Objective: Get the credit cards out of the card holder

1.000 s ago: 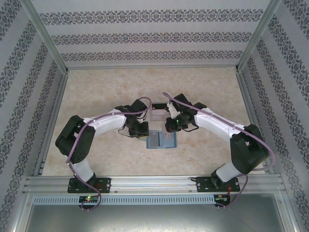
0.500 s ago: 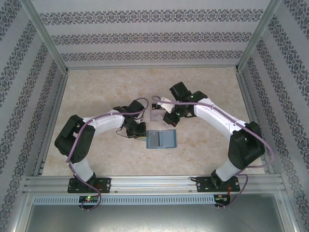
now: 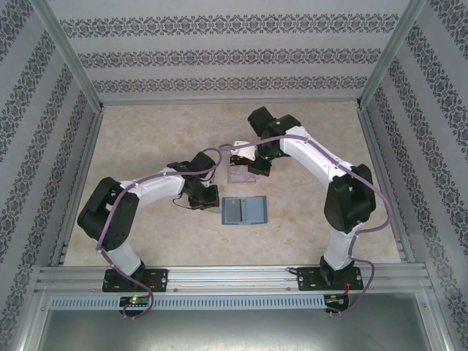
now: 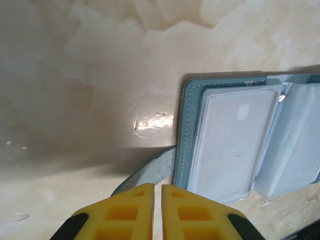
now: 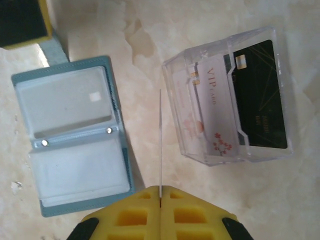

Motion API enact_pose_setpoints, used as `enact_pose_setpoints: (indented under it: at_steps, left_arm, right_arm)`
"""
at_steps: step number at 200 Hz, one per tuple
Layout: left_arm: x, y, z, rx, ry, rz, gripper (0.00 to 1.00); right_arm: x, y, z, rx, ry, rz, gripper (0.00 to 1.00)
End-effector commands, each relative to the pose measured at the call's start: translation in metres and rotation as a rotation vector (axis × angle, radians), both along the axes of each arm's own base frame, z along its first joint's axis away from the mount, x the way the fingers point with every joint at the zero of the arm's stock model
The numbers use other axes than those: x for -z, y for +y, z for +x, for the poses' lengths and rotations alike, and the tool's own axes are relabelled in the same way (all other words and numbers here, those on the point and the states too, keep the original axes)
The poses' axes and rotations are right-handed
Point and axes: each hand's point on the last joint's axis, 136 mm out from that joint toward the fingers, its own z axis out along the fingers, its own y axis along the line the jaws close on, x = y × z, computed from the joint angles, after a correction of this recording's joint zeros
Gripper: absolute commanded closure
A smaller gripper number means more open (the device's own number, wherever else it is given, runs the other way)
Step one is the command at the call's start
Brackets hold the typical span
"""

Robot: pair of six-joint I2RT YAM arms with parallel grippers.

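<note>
Right wrist cam has the clearest look: the right gripper (image 5: 161, 189) is clamped on 1 thin pale card (image 5: 160, 145), seen edge-on as a white line sticking straight up out of the yellow fingertips. Just to the right of that card is the clear tray (image 5: 280, 152) with at least 2 cards lying in it, a whitish one with "VIP" on it (image 5: 215, 105) and a black card (image 5: 260, 95) beside it, overlapping a bit. On the other side of the held card the wallet (image 5: 75, 100) lies open flat on the table (image 5: 145, 30), both clear sleeves facing up. Can't tell if anything's left in those sleeves tbh

Left wrist cam: the left gripper (image 4: 157, 186) has its fingers pretty much closed, just a sliver of gap. The wallet's strap (image 4: 150, 167) runs from the wallet edge down under the fingertips, but I can't tell if it's pinched or just underneath.

From the top cam the open wallet (image 3: 245, 210) sits between the 2 arms, left gripper just beside its left edge, with the tray (image 3: 238, 176) a little farther back under the right gripper (image 3: 248, 165)
</note>
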Motion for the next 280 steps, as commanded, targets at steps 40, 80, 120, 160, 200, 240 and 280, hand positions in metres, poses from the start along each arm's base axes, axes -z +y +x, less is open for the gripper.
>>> enact_pose_setpoints:
  at_steps: [40,80,120,160,200,240,280]
  left_arm:
    - [-0.002,0.013,0.0,-0.039,-0.015,0.011,0.88]
    - [-0.001,0.012,0.002,-0.049,-0.012,0.009,0.88]
    - [0.002,0.013,0.002,-0.056,-0.002,0.014,0.88]
    - [0.003,0.016,0.001,-0.065,0.005,0.02,0.88]
    - [0.004,0.019,0.001,-0.069,0.008,0.023,0.88]
    - [0.005,0.02,0.0,-0.075,0.011,0.023,0.88]
    - [0.005,0.02,0.0,-0.075,0.015,0.023,0.88]
  right_arm:
    - [0.008,0.0,0.018,-0.092,0.033,-0.1,1.0]
    - [0.014,0.008,0.034,-0.129,0.031,-0.134,1.0]
    - [0.023,0.016,0.043,-0.163,0.046,-0.16,1.0]
    - [0.038,0.019,0.04,-0.183,0.099,-0.179,1.0]
    - [0.051,0.022,0.035,-0.191,0.14,-0.184,1.0]
    - [0.062,0.025,0.027,-0.195,0.193,-0.184,0.99]
    - [0.068,0.025,0.023,-0.194,0.217,-0.193,0.94]
